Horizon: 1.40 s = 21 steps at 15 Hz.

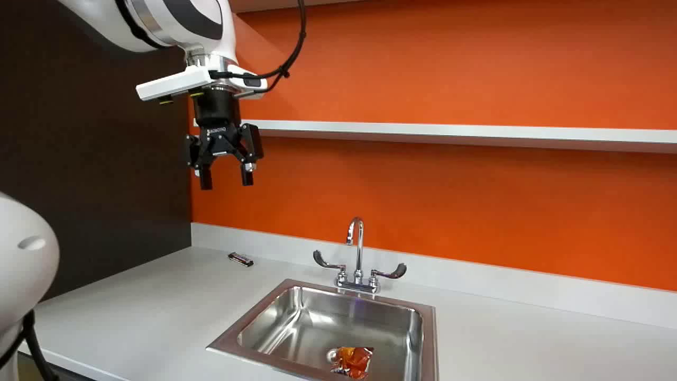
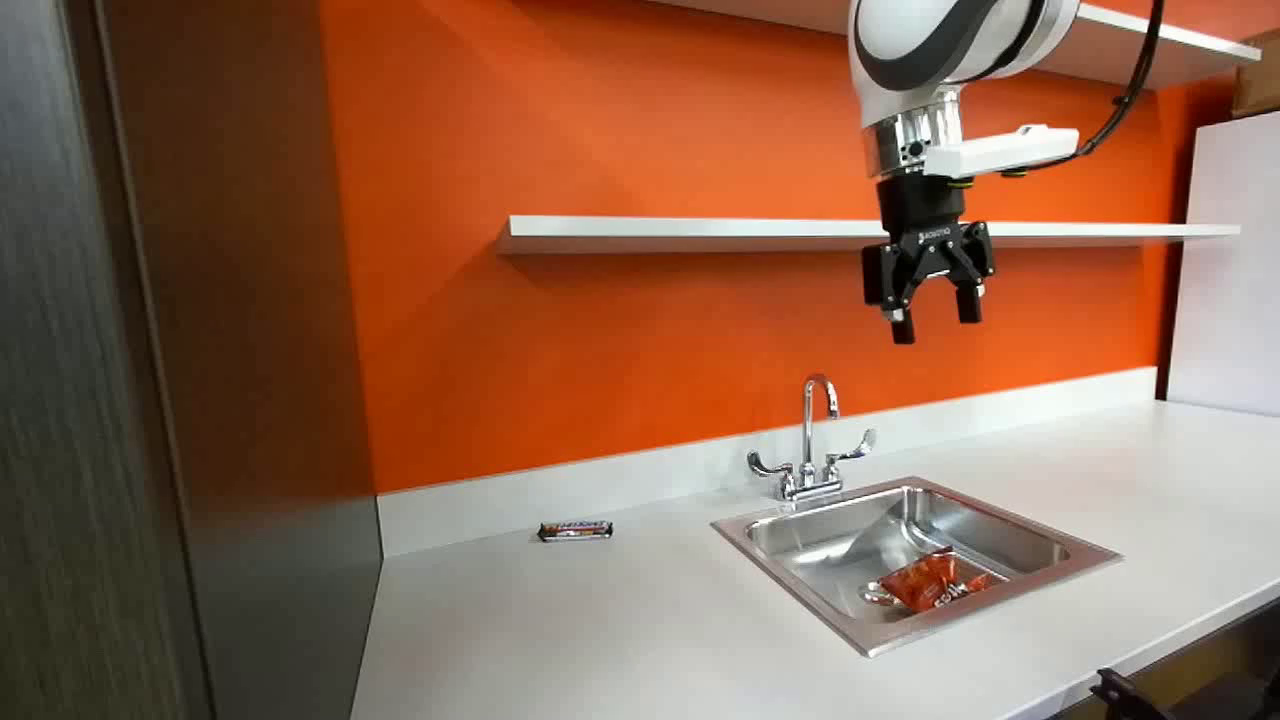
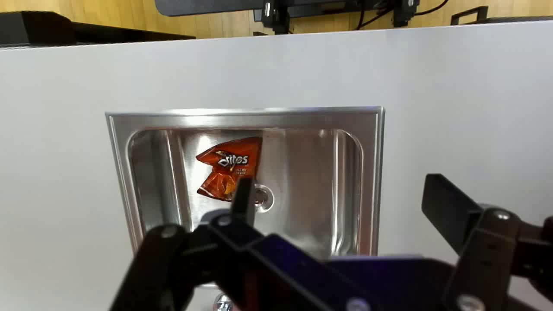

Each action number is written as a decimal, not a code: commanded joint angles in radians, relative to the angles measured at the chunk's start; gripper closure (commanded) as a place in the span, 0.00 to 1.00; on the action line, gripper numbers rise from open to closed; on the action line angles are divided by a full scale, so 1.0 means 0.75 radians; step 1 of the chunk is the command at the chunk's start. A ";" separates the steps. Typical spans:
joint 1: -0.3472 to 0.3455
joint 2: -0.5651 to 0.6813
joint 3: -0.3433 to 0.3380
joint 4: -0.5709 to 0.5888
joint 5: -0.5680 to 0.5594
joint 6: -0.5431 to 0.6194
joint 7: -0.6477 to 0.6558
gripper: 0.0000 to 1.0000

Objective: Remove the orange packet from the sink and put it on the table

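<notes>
The orange packet (image 1: 353, 362) is a crinkled orange-red chip bag lying on the floor of the sink (image 1: 429, 338), beside the drain. In an exterior view the packet (image 2: 925, 582) lies near the front wall of the sink (image 2: 872, 638). My gripper (image 1: 227, 182) is open and empty, high above the table (image 1: 148, 317); it also shows in an exterior view (image 2: 936, 320). In the wrist view my gripper (image 3: 339, 190) has its fingers wide apart. One finger hides the lower right corner of the packet (image 3: 235, 160). The sink rim (image 3: 259, 121) and table (image 3: 453, 86) also show there.
A chrome tap (image 1: 359, 254) with two handles rises behind the sink. A small wrapped bar (image 2: 575, 531) lies on the table near the back wall. A white shelf (image 1: 449, 129) runs along the orange wall. A dark panel (image 1: 106, 159) stands at the table's end.
</notes>
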 commanded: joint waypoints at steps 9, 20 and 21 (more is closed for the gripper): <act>-0.013 0.047 -0.041 -0.006 -0.032 0.083 -0.001 0.00; -0.162 0.389 -0.269 -0.090 -0.121 0.654 -0.072 0.00; -0.171 0.427 -0.279 -0.092 -0.120 0.703 -0.079 0.00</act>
